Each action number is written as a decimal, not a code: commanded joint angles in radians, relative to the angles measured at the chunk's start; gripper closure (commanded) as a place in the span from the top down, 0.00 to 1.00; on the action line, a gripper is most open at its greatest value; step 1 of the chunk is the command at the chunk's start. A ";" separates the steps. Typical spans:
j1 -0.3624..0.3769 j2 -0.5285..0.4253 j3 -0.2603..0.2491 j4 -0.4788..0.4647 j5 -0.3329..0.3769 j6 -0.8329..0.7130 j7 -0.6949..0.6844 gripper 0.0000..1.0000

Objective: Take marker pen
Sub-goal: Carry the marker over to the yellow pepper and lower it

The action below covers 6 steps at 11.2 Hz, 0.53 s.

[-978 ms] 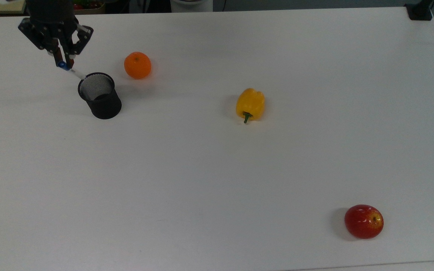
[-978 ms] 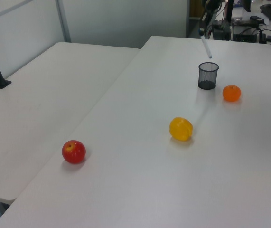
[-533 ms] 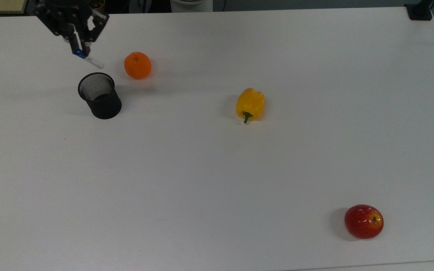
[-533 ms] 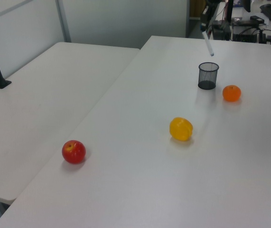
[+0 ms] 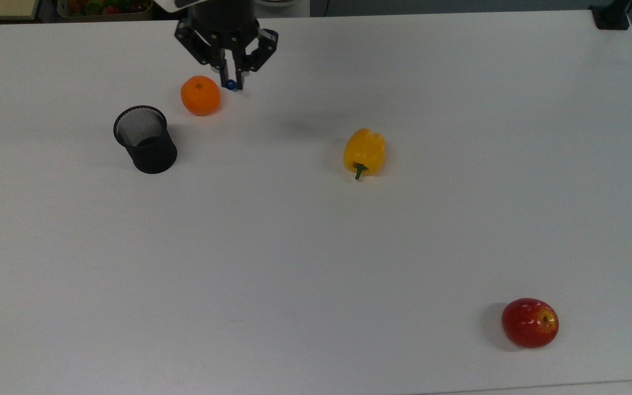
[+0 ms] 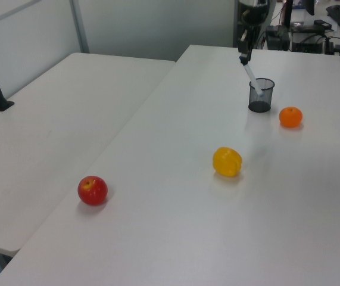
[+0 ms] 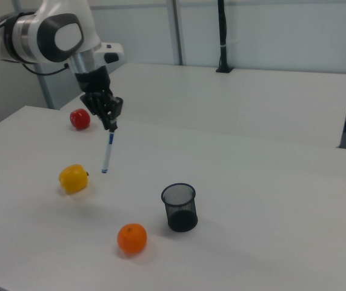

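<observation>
Carrying stage of the task: the gripper [image 7: 109, 125] is clamped on the dark blue cap end of the marker pen [image 7: 106, 153], whose white barrel hangs below the fingers, clear of the white table [image 5: 316, 247]. Relative to the mesh cup [image 7: 179, 207], the pen is airborne, well apart, over the space between the orange [image 5: 200, 95] and the yellow pepper [image 5: 365, 152]. Judged next: keep the grip firm while carrying.

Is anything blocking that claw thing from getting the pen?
No. The end effector is shut on the marker pen, which hangs in the air, clear of the mesh cup and orange.
</observation>
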<state>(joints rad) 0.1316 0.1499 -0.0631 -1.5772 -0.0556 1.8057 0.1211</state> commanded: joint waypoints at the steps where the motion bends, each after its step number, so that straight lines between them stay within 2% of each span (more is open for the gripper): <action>1: 0.077 -0.001 -0.006 -0.033 0.042 -0.054 0.054 0.12; 6: 0.131 0.057 -0.003 -0.081 0.063 -0.042 0.054 0.14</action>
<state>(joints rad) 0.2372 0.1954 -0.0601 -1.6292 -0.0084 1.7643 0.1649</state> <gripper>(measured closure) 0.811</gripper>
